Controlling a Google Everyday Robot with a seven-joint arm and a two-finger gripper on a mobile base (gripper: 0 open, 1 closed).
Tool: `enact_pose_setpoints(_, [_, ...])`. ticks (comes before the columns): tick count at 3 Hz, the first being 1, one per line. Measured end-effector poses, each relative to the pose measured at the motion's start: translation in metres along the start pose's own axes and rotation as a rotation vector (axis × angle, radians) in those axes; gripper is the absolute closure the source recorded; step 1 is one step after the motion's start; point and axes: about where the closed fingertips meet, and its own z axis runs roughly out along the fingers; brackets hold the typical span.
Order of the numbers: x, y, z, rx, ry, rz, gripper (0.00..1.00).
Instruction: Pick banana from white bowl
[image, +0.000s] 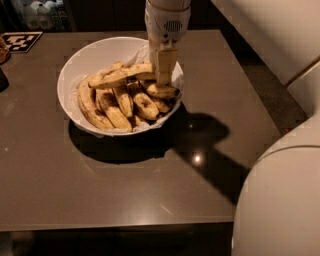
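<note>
Where the claw (164, 80) hangs, speckled yellow banana (117, 76) lies.

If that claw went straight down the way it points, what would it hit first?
Most likely the banana: the claw points down at its right end, above the pile in the white bowl. It may already be touching, as depth is unclear.

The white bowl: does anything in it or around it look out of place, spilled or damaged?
Nothing is spilled or broken. Only the long banana lies crosswise on top of the pile in the white bowl, its right end beside the gripper, which reaches down into the bowl's right side. The other bananas are brown-blotched.
</note>
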Motion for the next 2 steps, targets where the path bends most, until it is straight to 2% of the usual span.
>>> enact_pose_setpoints(1, [0.0001,0.0001,0.0008,0.000,0.000,0.000,0.83])
enact_pose_setpoints(2, [0.0003,0.0006,0.0048,0.001,0.000,0.000,1.00])
